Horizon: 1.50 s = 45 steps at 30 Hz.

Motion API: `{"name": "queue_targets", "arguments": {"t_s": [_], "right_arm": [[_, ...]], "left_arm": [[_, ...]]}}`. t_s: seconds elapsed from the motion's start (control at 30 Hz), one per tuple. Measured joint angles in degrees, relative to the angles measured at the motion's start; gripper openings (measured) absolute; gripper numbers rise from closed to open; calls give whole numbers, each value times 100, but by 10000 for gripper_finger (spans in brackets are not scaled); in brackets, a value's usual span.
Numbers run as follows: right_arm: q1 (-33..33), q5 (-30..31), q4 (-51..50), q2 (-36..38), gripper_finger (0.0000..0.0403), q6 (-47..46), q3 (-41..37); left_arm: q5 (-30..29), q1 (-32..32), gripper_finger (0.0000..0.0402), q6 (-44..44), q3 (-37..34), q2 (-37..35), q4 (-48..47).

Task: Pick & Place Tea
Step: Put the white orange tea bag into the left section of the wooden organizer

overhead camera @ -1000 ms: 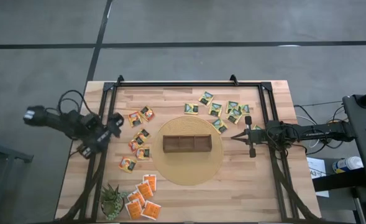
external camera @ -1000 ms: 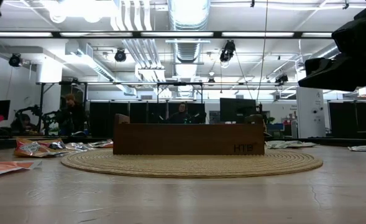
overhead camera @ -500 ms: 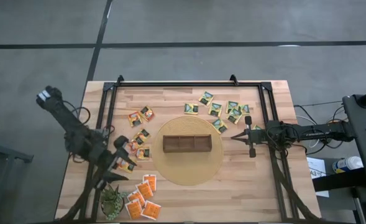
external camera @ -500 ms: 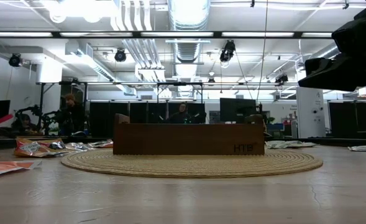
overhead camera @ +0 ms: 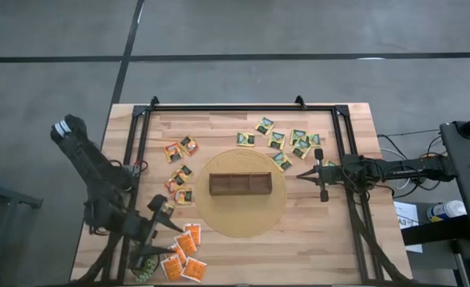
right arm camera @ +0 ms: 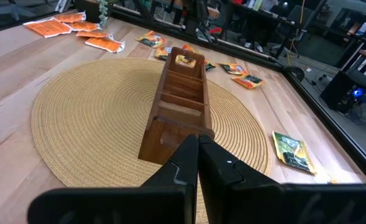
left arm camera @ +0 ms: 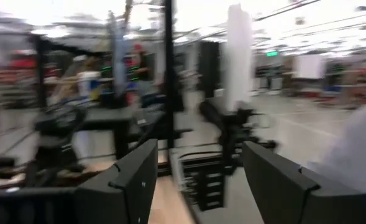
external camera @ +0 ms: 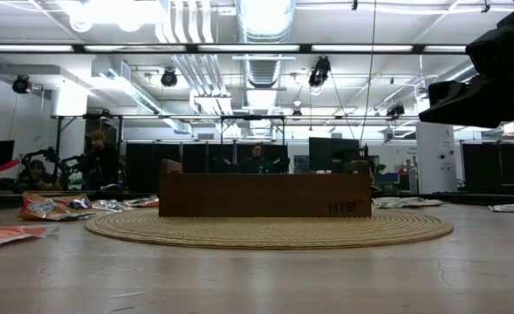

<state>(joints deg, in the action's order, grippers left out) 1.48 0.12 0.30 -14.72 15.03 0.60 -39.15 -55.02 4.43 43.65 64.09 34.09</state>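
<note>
Barely begun, by the look of it: no sachet lifted, none seen in the box.

Left gripper (overhead camera: 165, 217) partly open and empty, hanging over the near left part of the table (overhead camera: 314, 239). Just beside it, toward the table's edge, a cluster of orange sachets (overhead camera: 188, 243): about six, overlapped and hard to count exactly. Close by on the outer side, a small green plant (overhead camera: 144, 259), partly hidden under the arm. A little farther on, across the left of the table, red-and-yellow sachets (overhead camera: 173, 151): five or six, one possibly covered by the fingers.

Beyond those, in the middle, one long wooden box (overhead camera: 241, 183) on one round woven mat (overhead camera: 219, 215). Compartments apparently bare in the right wrist view, though a pale spot at the far end cannot be made out.

Farthest off, green-and-yellow sachets (overhead camera: 276, 139), about eight, lying flat. Right gripper (overhead camera: 301, 175) pinched together, holding nothing, waiting at the mat's rim, aimed at the box's end.

Left to do: practically every sachet.
</note>
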Motion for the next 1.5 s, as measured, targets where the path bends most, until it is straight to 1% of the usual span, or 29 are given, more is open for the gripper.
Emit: {"name": "queue_targets", "arguments": {"t_s": [0.13,0.23,0.43,0.57,0.67,0.73,0.83,0.93,1.03,1.13,1.23,1.3,1.5], "right_arm": [[0,0,-1,0,9,0,-2],[0,0,0,0,9,0,-1],[-2,0,-1,0,9,0,-1],[-2,0,-2,0,9,0,-2],[-2,0,-2,0,9,0,-1],[-2,0,0,0,9,0,1],[-2,0,0,0,9,0,0],[-2,0,0,0,9,0,-1],[-2,0,0,0,9,0,0],[-2,0,0,0,9,0,1],[-2,0,-1,0,9,0,-1],[-2,0,-2,0,9,0,-1],[0,0,-2,0,9,0,-1]], "left_arm": [[-883,1,227,-19,388,515,-5],[-1229,2,227,-107,651,868,-10],[-1284,0,227,-233,1171,1493,-21],[-1455,0,227,-301,1480,1856,-193],[-1573,0,227,-325,1737,2025,-684],[-1748,0,227,-516,1949,2107,-1157],[-1822,0,227,-1188,2314,2156,-2122],[-1781,1,227,-2216,2661,2168,-3388],[-1551,17,227,-3263,2930,2168,-4515],[-902,67,227,-3867,2985,2179,-5229],[-11,219,227,-4322,2871,2192,-5370],[462,366,227,-4636,2765,2192,-5362],[1369,714,227,-5145,2540,2285,-5791]]}}
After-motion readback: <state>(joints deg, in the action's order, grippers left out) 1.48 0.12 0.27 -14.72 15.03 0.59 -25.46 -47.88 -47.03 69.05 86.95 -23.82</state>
